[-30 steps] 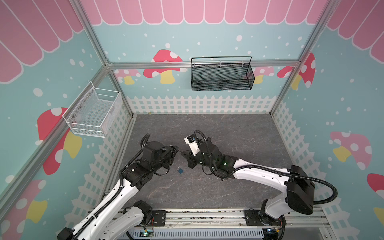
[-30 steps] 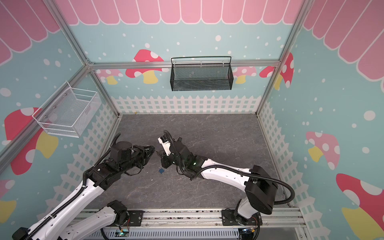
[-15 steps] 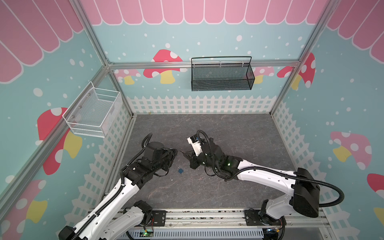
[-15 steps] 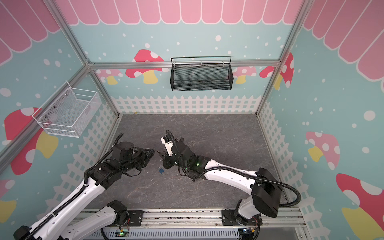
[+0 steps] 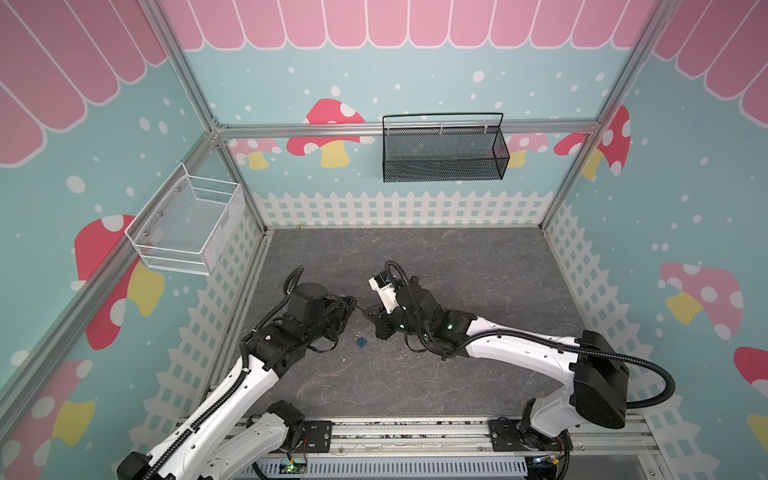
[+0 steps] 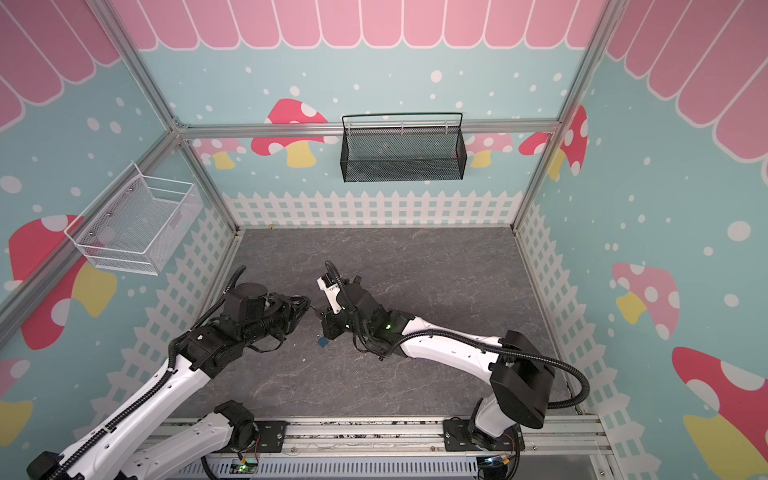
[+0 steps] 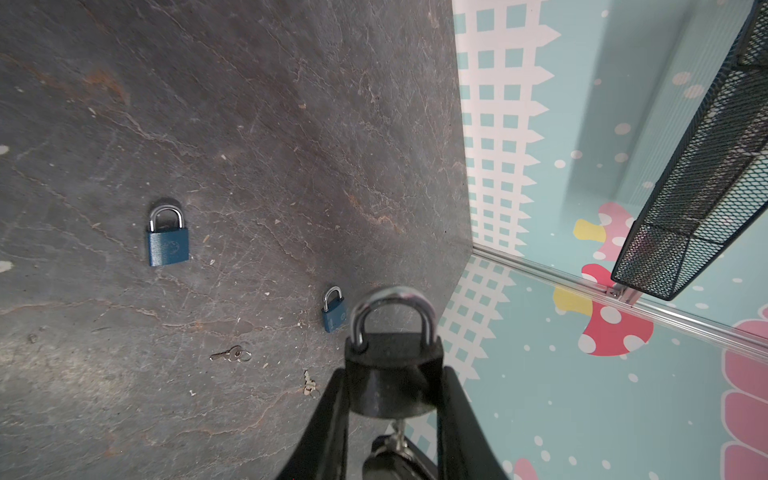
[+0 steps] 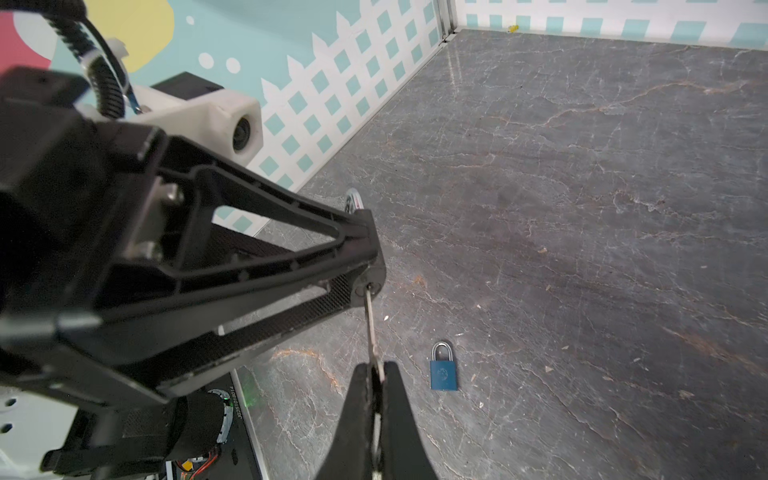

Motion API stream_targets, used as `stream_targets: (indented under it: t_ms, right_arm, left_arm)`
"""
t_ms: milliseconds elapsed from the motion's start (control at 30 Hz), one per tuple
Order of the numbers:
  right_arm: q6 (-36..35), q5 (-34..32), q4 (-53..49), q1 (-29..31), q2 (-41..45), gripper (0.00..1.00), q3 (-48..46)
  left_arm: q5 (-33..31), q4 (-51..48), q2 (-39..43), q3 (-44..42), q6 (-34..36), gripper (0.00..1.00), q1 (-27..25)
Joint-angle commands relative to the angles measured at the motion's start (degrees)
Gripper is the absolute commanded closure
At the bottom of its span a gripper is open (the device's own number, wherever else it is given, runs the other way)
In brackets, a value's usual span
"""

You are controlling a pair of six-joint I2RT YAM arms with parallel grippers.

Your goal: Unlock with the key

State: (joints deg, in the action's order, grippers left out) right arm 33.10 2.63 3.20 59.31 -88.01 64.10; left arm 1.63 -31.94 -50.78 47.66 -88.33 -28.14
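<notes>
black padlock [image 7: 392, 353] clamped by its body in left hand [image 7: 394, 382], fingers spread just to its width, off the grey surface [image 5: 457, 270] | blue padlock [image 5: 360, 341] flat on surface between hands | silver key [image 8: 370, 328] tip at black padlock's keyhole, pinched tight in right hand [image 8: 377, 374]

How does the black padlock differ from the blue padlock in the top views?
The black padlock is clamped in the left gripper; the blue padlock lies flat, untouched. The black padlock has the right gripper's key at its keyhole; the blue padlock has none. Both have closed silver shackles.
</notes>
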Motion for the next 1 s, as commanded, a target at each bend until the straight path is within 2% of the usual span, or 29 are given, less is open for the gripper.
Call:
stream_targets:
  t_ms: [0, 267, 467, 667, 967]
  right_arm:
    - [0.35, 0.42, 0.74, 0.19, -1.18, 1.00, 2.14]
    - [-0.29, -2.71, -1.06, 0.22, -2.14, 1.00, 2.22]
    - [-0.91, -1.49, -1.77, 0.25, 1.05, 1.00, 0.02]
    - [0.19, -4.41, -3.12, 0.23, 3.94, 1.00, -3.18]
    - [-0.56, -3.13, -1.84, 0.26, 1.71, 1.00, 0.08]
  left_arm:
    - [0.58, 1.40, 0.60, 0.55, -1.29, 1.00, 0.19]
    - [1.25, 2.48, 0.61, 0.24, -1.68, 1.00, 0.19]
    - [0.56, 2.24, 0.58, 0.28, -1.49, 1.00, 0.28]
    - [0.53, 2.19, 0.36, 0.77, -1.40, 1.00, 0.28]
    - [1.29, 2.24, 0.05, 1.38, -1.40, 1.00, 0.30]
